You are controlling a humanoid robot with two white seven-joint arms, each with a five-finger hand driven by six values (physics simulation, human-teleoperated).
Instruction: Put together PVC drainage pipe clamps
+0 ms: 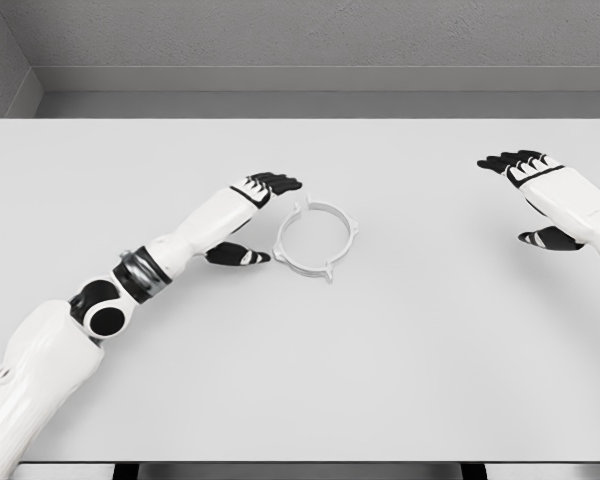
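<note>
A white ring-shaped pipe clamp with small lugs lies flat on the white table, near the middle. My left hand sits just to the left of it, open, with the black fingers stretched above the ring's upper left and the thumb beside its lower left. It holds nothing and does not touch the ring as far as I can see. My right hand hovers far to the right, open, fingers spread and pointing left, thumb below.
A strip of grey floor lies between the table's far edge and a grey wall behind. The table's front edge runs along the bottom of the view.
</note>
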